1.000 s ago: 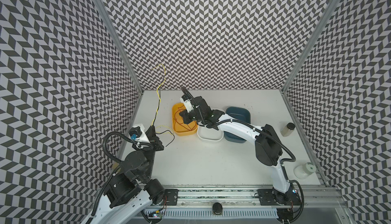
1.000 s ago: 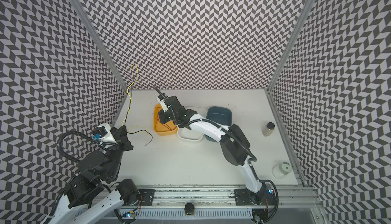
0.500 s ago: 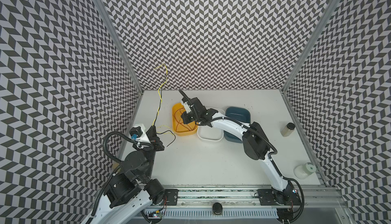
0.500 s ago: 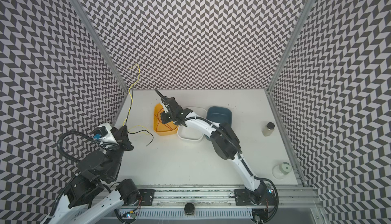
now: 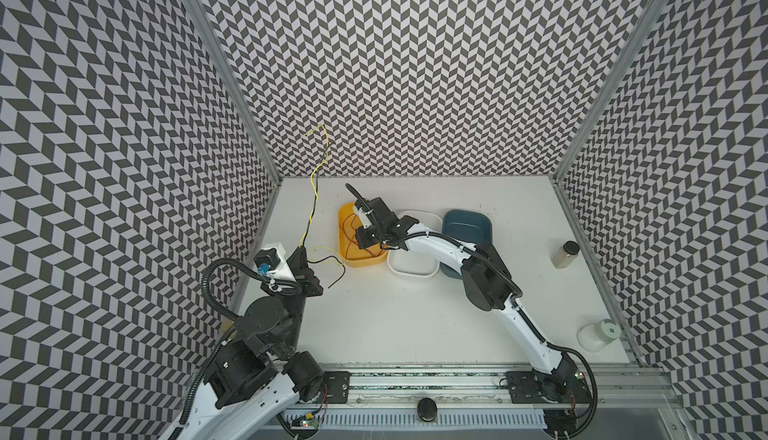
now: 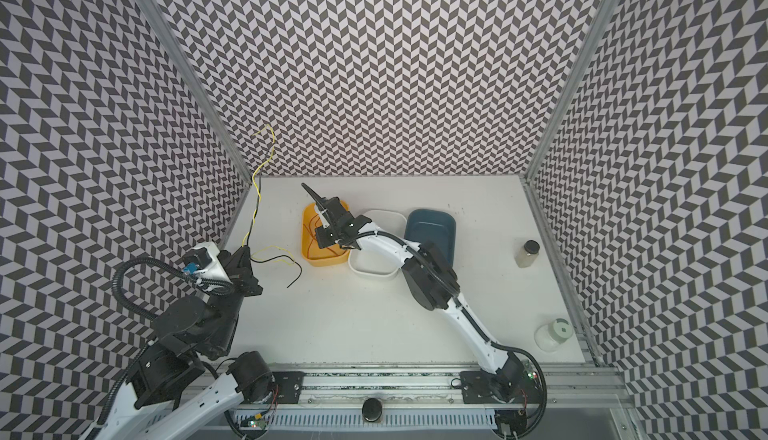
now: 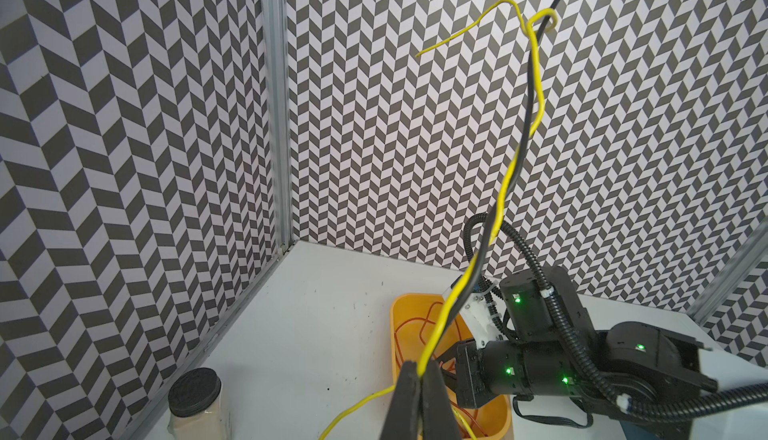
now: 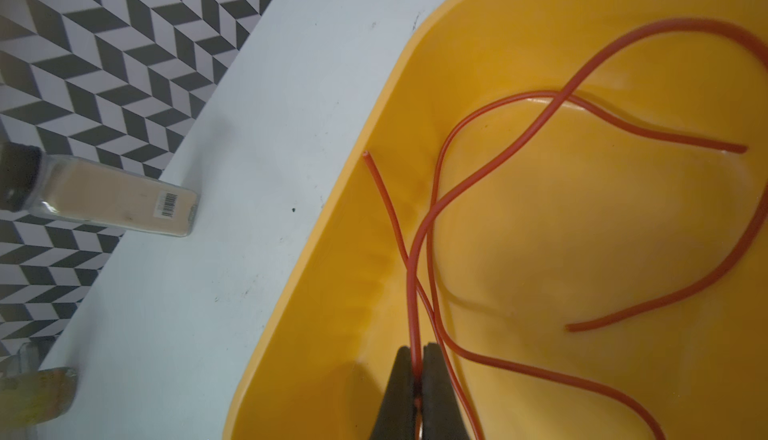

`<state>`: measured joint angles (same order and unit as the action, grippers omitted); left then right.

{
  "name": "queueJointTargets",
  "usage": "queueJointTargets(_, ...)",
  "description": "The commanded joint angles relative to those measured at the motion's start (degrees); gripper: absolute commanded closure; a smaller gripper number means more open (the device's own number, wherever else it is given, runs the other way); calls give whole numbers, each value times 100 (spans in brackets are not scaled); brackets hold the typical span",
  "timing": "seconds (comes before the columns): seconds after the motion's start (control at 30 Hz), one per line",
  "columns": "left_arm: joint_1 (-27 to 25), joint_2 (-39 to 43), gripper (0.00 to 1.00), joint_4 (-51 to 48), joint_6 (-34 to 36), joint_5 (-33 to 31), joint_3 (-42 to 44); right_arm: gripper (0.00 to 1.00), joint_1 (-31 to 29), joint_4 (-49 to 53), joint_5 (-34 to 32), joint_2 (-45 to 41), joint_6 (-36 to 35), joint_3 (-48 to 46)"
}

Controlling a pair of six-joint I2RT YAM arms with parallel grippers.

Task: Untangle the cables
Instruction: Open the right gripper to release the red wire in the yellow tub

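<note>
My left gripper is shut on a yellow cable near the table's left wall; it also shows in both top views. That yellow cable rises in the air with a black cable twisted along it. Loose yellow and black cable ends trail on the table. My right gripper reaches into a yellow tub and is shut on a red cable. The red cable loops over the bottom of the yellow tub.
A white tub and a blue tub stand in a row right of the yellow one. A black-lidded jar and a white-lidded jar stand by the right wall. Another black-lidded jar sits by the left wall.
My right arm's elbow has swung left toward the tubs while its gripper stayed over the yellow tub. The left arm and its cables have not visibly moved.
</note>
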<state>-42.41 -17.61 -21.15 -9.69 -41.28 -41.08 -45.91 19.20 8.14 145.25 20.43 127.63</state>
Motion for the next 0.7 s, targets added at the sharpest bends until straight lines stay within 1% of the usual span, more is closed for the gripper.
queueJointTargets(0.0, 38, 36, 100, 127, -77, 19, 23, 100, 2, 223, -154, 170, 18, 286)
queueJointTargets(0.07, 37, 38, 100, 127, -62, 14, 33, 100, 20, 198, -205, 170, 55, 315)
queueJointTargets(0.2, 33, 29, 100, 120, -66, 28, 27, 100, 48, 563, -208, 244, -16, 637)
queueJointTargets(0.27, 34, 29, 100, 127, -66, 40, 30, 100, 47, 650, -224, 187, -52, 645)
queueJointTargets(0.33, 34, 25, 100, 137, -63, 51, 30, 92, 48, 663, -251, 78, -34, 599)
queueJointTargets(0.53, 37, 27, 100, 128, -58, 50, 30, 73, 47, 739, -135, -139, -56, 508)
queueJointTargets(0.6, 33, 27, 100, 120, -55, 49, 23, 68, 47, 802, -194, -193, -79, 495)
queueJointTargets(0.67, 32, 32, 100, 119, -50, 45, 22, 65, 56, 824, -203, -265, -83, 453)
